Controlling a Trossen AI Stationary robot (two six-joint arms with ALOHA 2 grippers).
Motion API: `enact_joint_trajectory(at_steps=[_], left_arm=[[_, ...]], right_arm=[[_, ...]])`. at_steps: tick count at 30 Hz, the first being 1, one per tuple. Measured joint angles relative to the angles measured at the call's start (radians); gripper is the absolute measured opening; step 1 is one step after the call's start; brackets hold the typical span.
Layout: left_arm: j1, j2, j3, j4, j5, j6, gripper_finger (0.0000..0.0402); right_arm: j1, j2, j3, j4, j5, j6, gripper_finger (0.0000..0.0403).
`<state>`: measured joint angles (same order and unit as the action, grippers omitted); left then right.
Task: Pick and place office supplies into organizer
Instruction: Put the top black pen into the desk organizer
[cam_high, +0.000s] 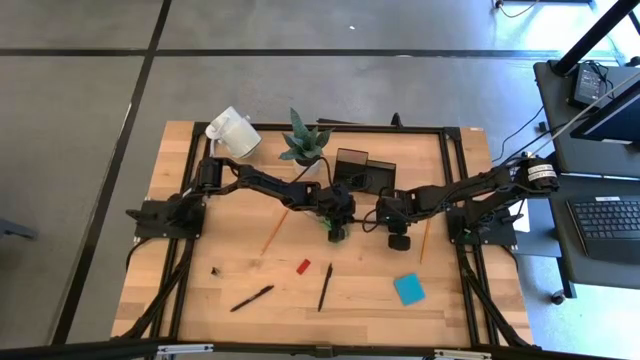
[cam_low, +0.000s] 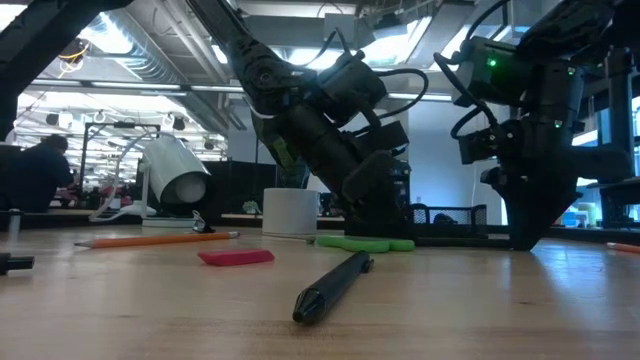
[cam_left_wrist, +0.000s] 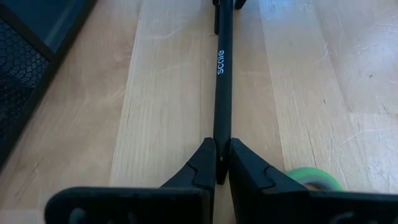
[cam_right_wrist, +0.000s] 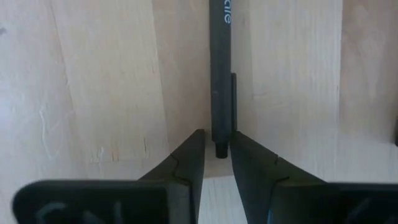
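Note:
A black pen (cam_high: 366, 222) lies left to right at the table's middle, in front of the black organizer (cam_high: 355, 165). My left gripper (cam_left_wrist: 221, 146) is shut on one end of it. My right gripper (cam_right_wrist: 217, 137) is part open around the other end, the one with the clip. Green scissors (cam_low: 365, 242) lie flat on the wood beside my left gripper (cam_low: 385, 225). Loose on the near half of the table lie two more pens (cam_high: 325, 285) (cam_high: 252, 298), a red block (cam_high: 303, 266), a blue pad (cam_high: 408, 289), an orange pencil (cam_high: 275, 232) and a yellow pencil (cam_high: 425, 240). My left gripper pinches the pen's end (cam_left_wrist: 221, 132) between its two fingers. The fingers slant down from the table's left, roughly in line with the pen. The pen runs low over the wood toward the other gripper; whether it rests on the table I cannot tell. My right gripper has the pen's clip end (cam_right_wrist: 221, 124) between its two fingers, just short of the small end cap (cam_right_wrist: 219, 150). The fingers point down from above and stand across the pen. The pen lies level close to the wood.
A tipped white mug (cam_high: 232, 132) and a potted plant (cam_high: 305, 145) stand at the far edge left of the organizer. A tiny black clip (cam_high: 216, 270) lies near left. The organizer's mesh wall (cam_left_wrist: 18, 81) is close beside my left gripper.

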<state>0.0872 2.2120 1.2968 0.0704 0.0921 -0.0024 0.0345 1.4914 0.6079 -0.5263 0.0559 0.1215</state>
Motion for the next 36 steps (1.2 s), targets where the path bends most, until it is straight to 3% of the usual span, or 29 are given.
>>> enact_joint_trajectory(at_steps=[5, 13, 26, 36], left_arm=[[0.0, 0.0, -0.001, 0.003, 0.0, -0.009, 0.0016], [0.0, 0.0, -0.002, 0.006, 0.0, -0.01, 0.002], [-0.001, -0.029, -0.006, -0.008, -0.014, 0.004, 0.0059], [-0.002, -0.131, -0.016, -0.211, -0.033, 0.021, 0.0085]], right_arm=[[0.0, 0.0, 0.0, -0.004, 0.0, -0.002, 0.0076], [0.001, 0.0, 0.0, -0.005, -0.001, -0.054, 0.0019], [0.001, 0.0, 0.002, -0.008, -0.003, -0.048, 0.0017], [0.001, 0.002, 0.011, -0.022, -0.005, -0.035, 0.0012]])
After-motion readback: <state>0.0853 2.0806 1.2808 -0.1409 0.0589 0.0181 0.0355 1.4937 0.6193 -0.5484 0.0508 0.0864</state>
